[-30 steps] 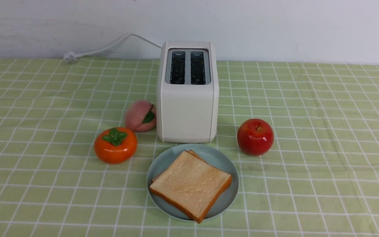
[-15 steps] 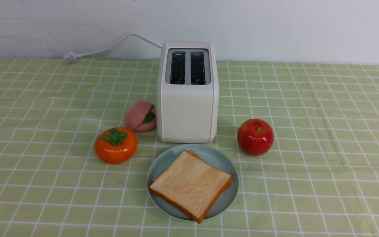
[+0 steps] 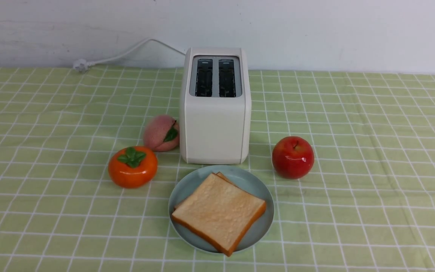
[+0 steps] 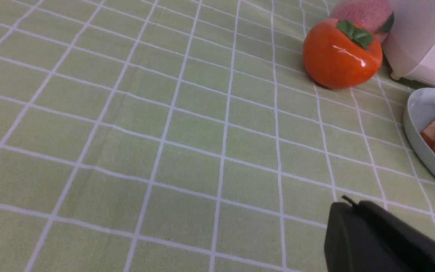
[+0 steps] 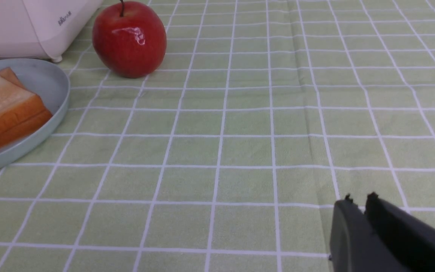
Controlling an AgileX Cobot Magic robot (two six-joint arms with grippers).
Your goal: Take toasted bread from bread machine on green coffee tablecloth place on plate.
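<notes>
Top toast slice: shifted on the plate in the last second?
No. The top slice keeps its place on the plate, same gap to the toaster.

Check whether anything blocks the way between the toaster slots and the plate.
Nothing visible does. The plate sits right in front of the toaster, with the apple and persimmon off to the sides. Both toast slices already lie stacked on it; the slots look empty.

Two toast slices point(image 3: 219, 211), one toaster point(image 3: 215, 109), plate point(image 3: 257, 185), three fruits point(image 3: 293, 157)

Light-green tablecloth point(image 3: 353, 132) gridded in thin white lines; white toaster point(image 3: 215, 128), light-blue plate point(image 3: 257, 185), golden toast point(image 3: 217, 209), red apple point(image 3: 293, 157), orange persimmon point(image 3: 132, 167).
</notes>
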